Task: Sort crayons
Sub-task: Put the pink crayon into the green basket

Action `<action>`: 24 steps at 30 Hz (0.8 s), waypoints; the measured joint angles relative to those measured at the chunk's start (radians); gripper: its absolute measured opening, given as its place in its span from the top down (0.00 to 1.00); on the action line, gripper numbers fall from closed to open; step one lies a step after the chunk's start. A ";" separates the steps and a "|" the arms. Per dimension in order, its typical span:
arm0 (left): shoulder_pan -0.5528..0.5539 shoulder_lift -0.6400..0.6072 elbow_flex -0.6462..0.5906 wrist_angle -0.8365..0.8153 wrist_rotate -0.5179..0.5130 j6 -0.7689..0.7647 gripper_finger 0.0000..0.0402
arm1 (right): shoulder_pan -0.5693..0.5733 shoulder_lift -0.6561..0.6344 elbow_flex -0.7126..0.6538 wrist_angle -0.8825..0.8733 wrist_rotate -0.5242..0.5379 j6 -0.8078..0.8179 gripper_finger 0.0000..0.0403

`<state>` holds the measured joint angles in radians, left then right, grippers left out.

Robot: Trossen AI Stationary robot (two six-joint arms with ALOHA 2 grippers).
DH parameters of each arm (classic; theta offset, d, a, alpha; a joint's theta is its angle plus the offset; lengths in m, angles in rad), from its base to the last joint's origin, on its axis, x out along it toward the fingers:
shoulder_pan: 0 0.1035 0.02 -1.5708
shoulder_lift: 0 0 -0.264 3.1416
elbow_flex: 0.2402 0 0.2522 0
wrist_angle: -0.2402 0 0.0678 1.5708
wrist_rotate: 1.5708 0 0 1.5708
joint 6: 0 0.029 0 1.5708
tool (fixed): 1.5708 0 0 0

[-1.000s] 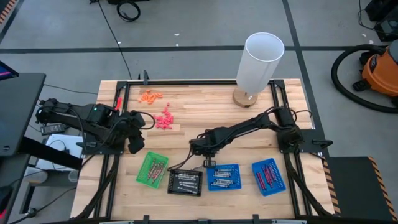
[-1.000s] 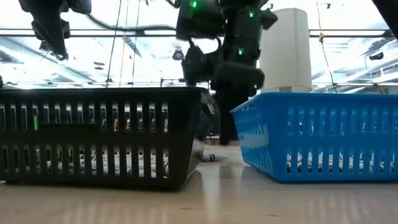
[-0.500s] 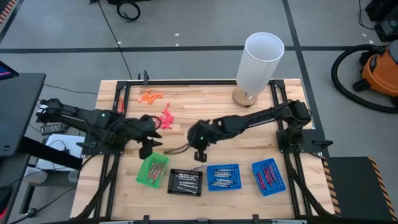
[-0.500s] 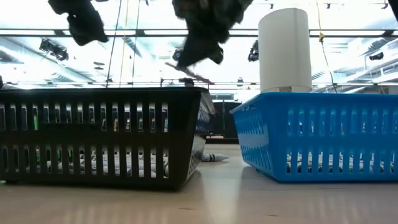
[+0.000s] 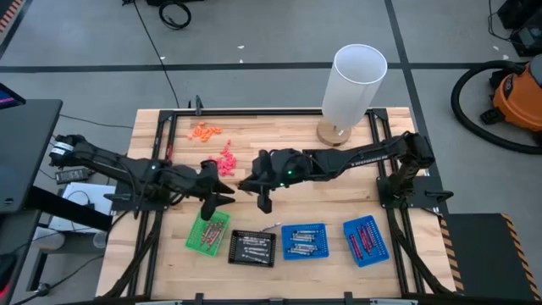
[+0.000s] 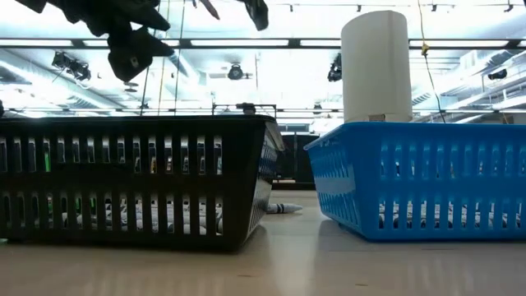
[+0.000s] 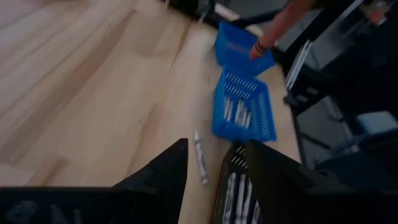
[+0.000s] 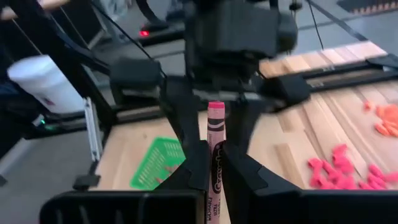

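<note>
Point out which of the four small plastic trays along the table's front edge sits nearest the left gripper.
The green tray, leftmost in the row: the left gripper hovers at its back edge.

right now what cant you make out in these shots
- Black tray, low view: its slatted wall hides most crayons inside.
- Left gripper, low view: cut off by the top edge.
- Held crayon, right wrist view: lower end hidden between the right gripper's fingers.
- Green tray, high view: contents too small.

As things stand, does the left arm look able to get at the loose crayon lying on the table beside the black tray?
Probably yes. The left gripper is open and empty, and its wrist view shows the loose crayon just ahead on bare table, beside the black tray. The right gripper, shut on a pink crayon, sits farther back.
</note>
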<state>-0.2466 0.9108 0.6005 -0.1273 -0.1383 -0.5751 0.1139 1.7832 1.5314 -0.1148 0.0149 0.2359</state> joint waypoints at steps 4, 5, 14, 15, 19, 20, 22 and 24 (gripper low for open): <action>0.000 0.000 -0.019 0.084 -0.001 0.002 0.57 | -0.002 0.000 0.000 0.056 0.000 0.000 0.91; 0.000 0.005 -0.019 0.099 -0.005 0.008 0.57 | -0.003 0.000 0.000 0.068 0.003 -0.001 0.91; 0.001 0.124 -0.019 0.366 -0.049 0.123 0.57 | -0.012 0.000 0.000 0.115 0.039 -0.006 0.91; 0.001 0.136 -0.019 0.380 -0.067 0.123 0.57 | -0.013 0.000 0.000 0.115 0.039 -0.004 0.91; 0.002 0.184 -0.019 0.456 -0.097 0.119 0.57 | -0.012 0.000 0.000 0.115 0.039 -0.003 0.91; 0.002 0.193 -0.019 0.486 -0.096 0.119 0.57 | -0.012 0.000 0.000 0.115 0.041 -0.001 0.91; 0.002 0.207 -0.019 0.533 -0.096 0.120 0.57 | -0.012 0.000 0.000 0.115 0.044 0.000 0.91; 0.002 0.209 -0.019 0.539 -0.100 0.128 0.58 | -0.012 0.000 0.000 0.115 0.045 0.000 0.91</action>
<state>-0.2451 1.1198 0.5819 0.4112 -0.2379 -0.4470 0.1020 1.7832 1.5314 -0.0002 0.0597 0.2359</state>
